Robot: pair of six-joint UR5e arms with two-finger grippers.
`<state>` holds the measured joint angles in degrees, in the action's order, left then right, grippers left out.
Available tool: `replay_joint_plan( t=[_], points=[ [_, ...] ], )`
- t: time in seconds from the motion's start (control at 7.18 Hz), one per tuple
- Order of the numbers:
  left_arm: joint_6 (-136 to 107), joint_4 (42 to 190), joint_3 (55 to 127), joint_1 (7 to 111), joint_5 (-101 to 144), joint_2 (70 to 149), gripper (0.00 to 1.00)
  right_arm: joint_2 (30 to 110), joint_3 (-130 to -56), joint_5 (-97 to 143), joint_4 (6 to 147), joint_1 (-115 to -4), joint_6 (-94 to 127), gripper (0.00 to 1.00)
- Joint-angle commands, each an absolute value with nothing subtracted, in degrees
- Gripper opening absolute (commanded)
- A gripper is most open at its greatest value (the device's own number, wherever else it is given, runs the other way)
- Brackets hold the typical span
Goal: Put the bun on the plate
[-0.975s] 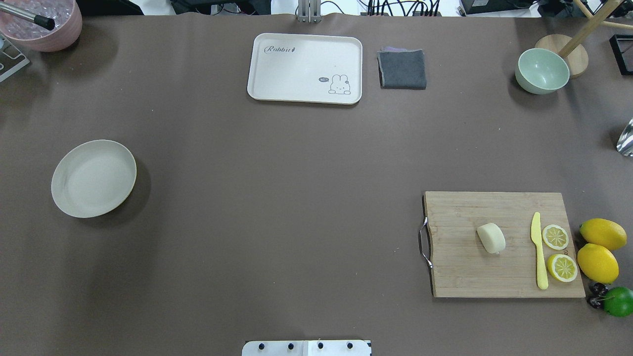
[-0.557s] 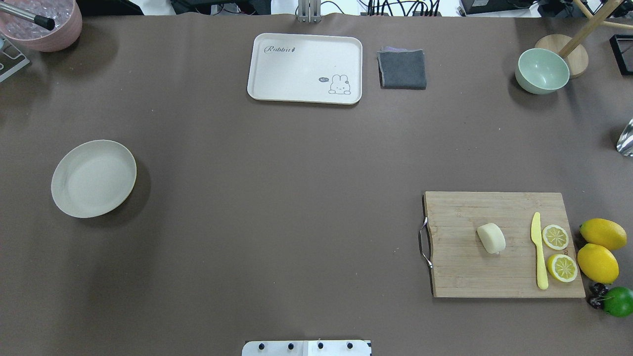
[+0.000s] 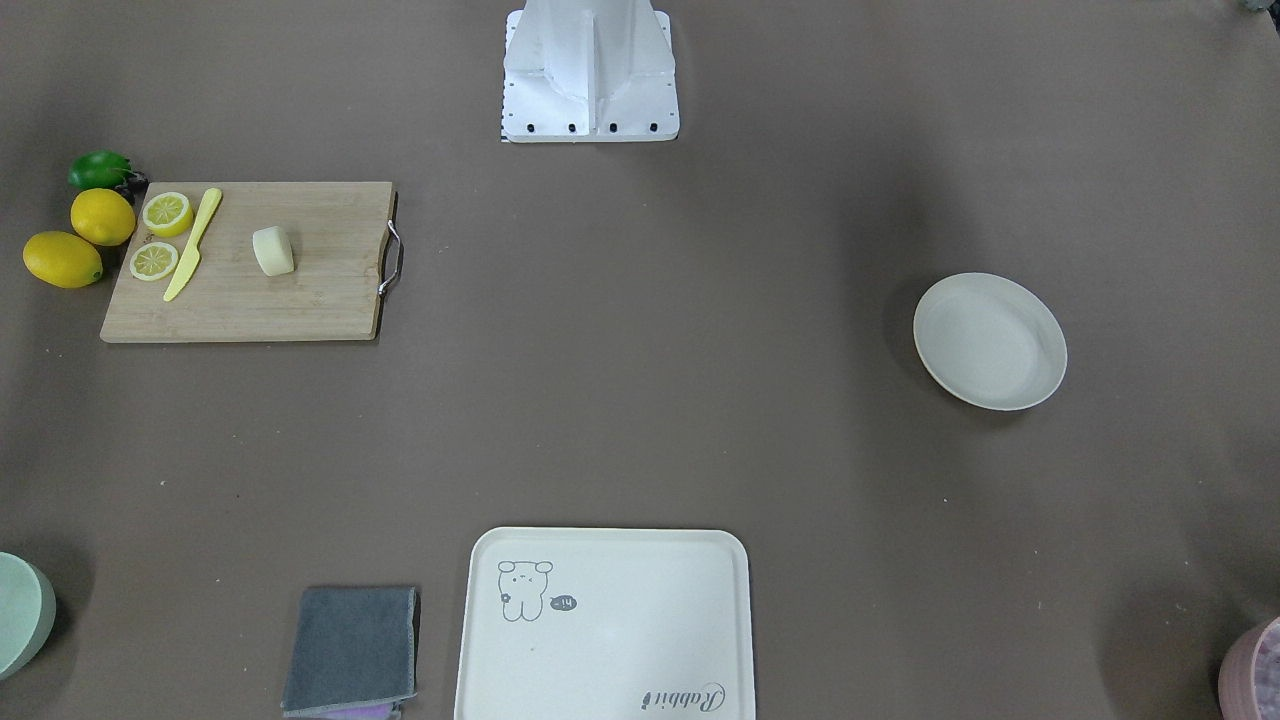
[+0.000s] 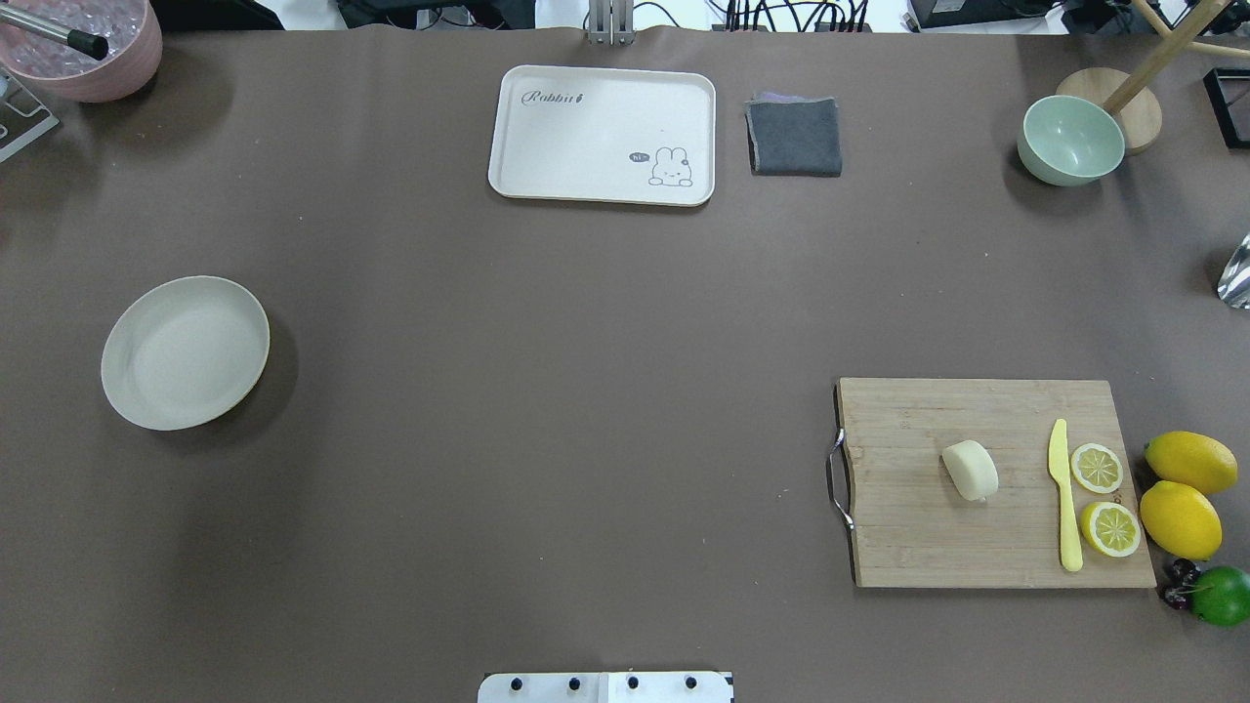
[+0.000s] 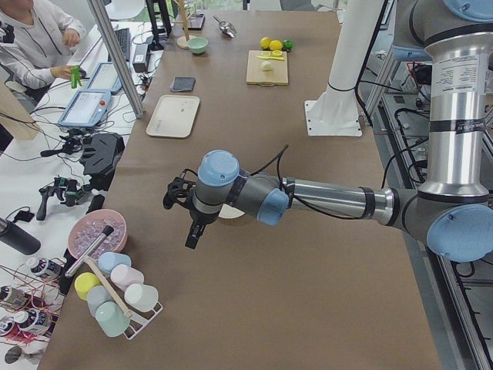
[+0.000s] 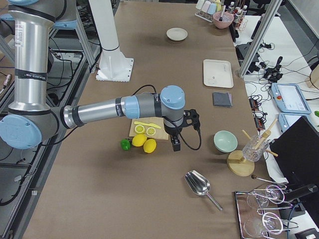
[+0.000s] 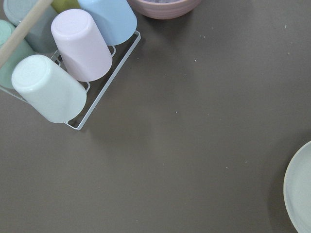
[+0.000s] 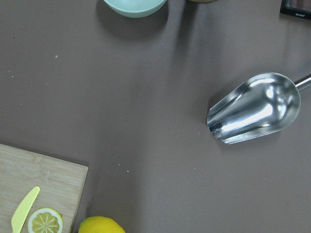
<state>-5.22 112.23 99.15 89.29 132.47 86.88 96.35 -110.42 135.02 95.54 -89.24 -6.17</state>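
Note:
The bun, a pale cream chunk, lies on the wooden cutting board at the table's right; it also shows in the front-facing view. The plate, round and off-white, sits far off at the left with nothing on it. Neither gripper shows in the overhead view. In the left side view my left gripper hangs over the table beside the plate. In the right side view my right gripper hangs just beyond the board's outer end, near the lemons. I cannot tell whether either is open or shut.
On the board lie a yellow knife and two lemon slices; whole lemons and a lime sit beside it. A cream tray, grey cloth and green bowl line the far edge. A metal scoop and a cup rack sit at the table's ends.

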Motion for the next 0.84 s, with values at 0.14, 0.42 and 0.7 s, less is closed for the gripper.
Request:
replay_joint_plan(
  t=[0.14,0.42,0.7],
  points=[
    [-5.71,115.93,96.87,89.12,132.79,88.41,0.98,95.18,-111.27,135.09,95.19,-92.72,-5.89,1.00],
    [-5.10,116.54,97.11,89.12,134.21,88.07,0.98,95.10,-110.92,135.17,95.19,-93.08,-6.50,1.00],
    [-5.01,116.72,96.59,88.69,136.40,88.33,0.98,94.83,-111.01,135.35,95.18,-92.03,-5.81,1.00]
  ],
)
